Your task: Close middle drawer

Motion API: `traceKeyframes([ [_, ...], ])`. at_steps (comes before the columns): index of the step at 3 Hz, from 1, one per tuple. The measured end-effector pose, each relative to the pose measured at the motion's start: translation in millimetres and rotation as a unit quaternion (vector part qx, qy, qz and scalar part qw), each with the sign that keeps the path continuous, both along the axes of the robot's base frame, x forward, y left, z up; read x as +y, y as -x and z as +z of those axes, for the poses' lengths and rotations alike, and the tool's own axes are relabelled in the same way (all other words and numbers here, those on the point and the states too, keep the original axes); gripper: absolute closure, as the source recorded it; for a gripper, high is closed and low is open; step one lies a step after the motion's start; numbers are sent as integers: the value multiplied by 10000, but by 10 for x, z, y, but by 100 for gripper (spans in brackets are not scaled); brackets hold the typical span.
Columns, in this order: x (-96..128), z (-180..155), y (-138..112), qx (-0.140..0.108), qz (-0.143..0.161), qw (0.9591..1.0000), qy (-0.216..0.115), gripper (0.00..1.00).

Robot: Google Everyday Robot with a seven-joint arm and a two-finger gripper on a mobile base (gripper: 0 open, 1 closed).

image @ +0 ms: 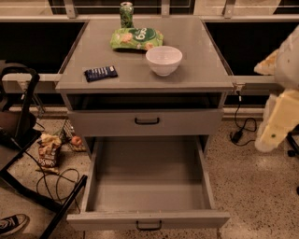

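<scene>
The middle drawer (148,220) is pulled far out of the grey cabinet, low in the camera view. It is a wide, shallow, empty grey box with a small black bar handle (149,226) on its front. Above it, a drawer (145,122) with a black handle sits pushed in. My gripper (274,128), cream and white, hangs at the right edge of the view. It is to the right of the cabinet, above floor level and apart from the open drawer.
On the cabinet top (196,70) are a white bowl (163,59), a green chip bag (136,38), a green can (126,14) and a dark blue bar (101,73). A black chair frame (23,135), snack bags (48,151) and cables (56,179) lie left. A shoe (11,224) shows bottom left.
</scene>
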State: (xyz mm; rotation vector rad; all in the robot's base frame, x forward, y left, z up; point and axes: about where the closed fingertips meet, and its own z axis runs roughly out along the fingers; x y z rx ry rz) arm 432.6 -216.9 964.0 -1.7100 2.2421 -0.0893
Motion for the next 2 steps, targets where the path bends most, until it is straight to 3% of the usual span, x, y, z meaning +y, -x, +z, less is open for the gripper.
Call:
traceKeyframes([
  [1,84,-404,446,-220,-188,9984,-485,0],
  [2,-15,-990,729,-332,-507,9957,-697,0],
])
